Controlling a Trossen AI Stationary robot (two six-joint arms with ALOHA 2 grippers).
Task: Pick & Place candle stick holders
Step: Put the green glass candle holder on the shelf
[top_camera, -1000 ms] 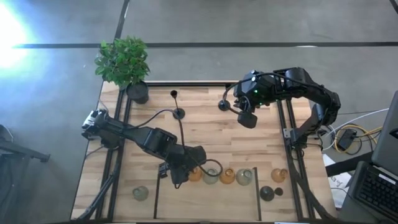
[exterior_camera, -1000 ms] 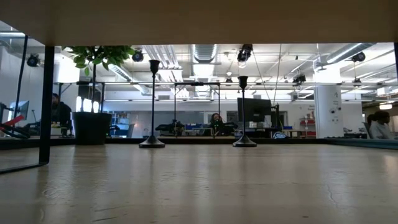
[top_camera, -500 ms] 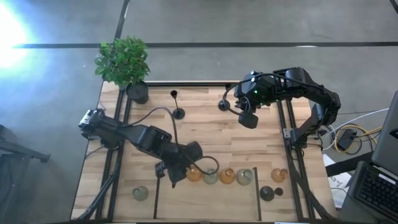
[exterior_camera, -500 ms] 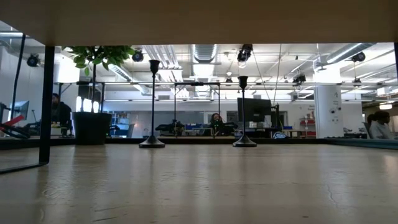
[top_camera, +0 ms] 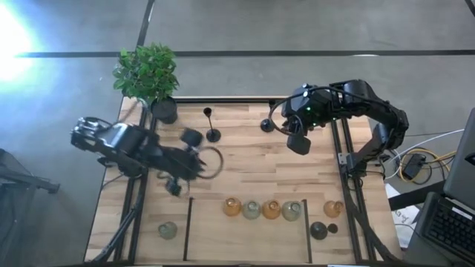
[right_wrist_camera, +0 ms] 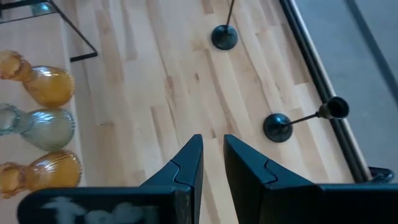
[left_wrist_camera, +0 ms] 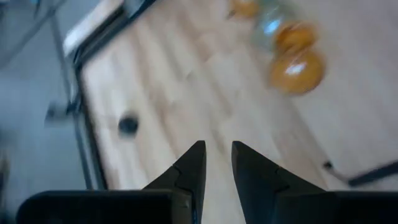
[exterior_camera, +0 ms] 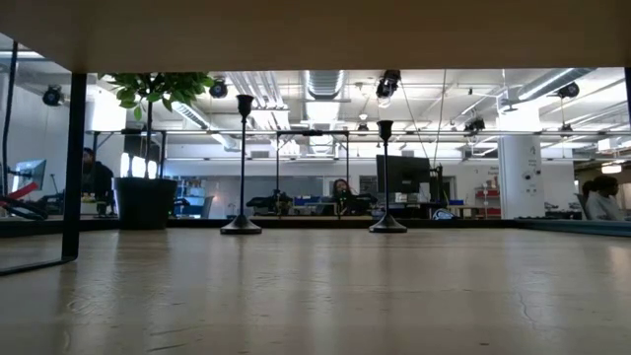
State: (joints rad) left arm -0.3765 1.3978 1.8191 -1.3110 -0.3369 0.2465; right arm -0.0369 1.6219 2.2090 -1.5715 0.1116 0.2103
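Several small holders stand on their bases in a row near the table's near edge: amber (top_camera: 232, 208), pale (top_camera: 251, 210), amber (top_camera: 272, 210), pale (top_camera: 292, 211) and amber (top_camera: 333, 208). A dark round one (top_camera: 318, 231) and a pale green one (top_camera: 168, 231) stand nearer the edge. Two black thin-stemmed holders (top_camera: 213, 135) (top_camera: 267, 124) stand upright at the far side. My left gripper (top_camera: 175, 185) is over the left middle of the table, away from the row, narrowly open and empty (left_wrist_camera: 217, 165). My right gripper (top_camera: 297, 142) waits at the far right, narrowly open and empty (right_wrist_camera: 212, 155).
A black pot with a leafy plant (top_camera: 165, 110) stands at the far left corner. Dark rails (top_camera: 185, 222) (top_camera: 307, 230) mark off the near strip where the row stands. The middle of the table is bare wood (top_camera: 260, 167).
My left gripper has drawn back from the left end of the row, going toward the table's left and far side with nothing between its fingers. The amber holder at that end stays standing where it was. My right arm has kept still.
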